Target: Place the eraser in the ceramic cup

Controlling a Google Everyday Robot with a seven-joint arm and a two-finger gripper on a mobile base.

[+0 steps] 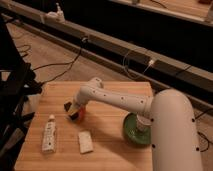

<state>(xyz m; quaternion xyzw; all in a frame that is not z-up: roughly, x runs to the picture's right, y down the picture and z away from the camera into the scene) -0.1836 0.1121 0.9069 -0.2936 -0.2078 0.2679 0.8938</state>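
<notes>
**Eraser grab being lined up, cup waiting off to the right**

The tool (74, 111) is being held low over the tabletop (110, 90), jaws standing wide, with nothing visibly being gripped. The eraser (68, 106) is lying some way in front of it and the orange stick (78, 114). The cup (144, 123) is sitting in the green dish (131, 135), well apart. It's probably light, stiff and a bit grippy, so pinching across the long sides at mid-length is being recommended.

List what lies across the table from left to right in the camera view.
White tube → hand, low over the table beside the orange stick → pale block → green dish → ceramic cup standing in the dish.
</notes>
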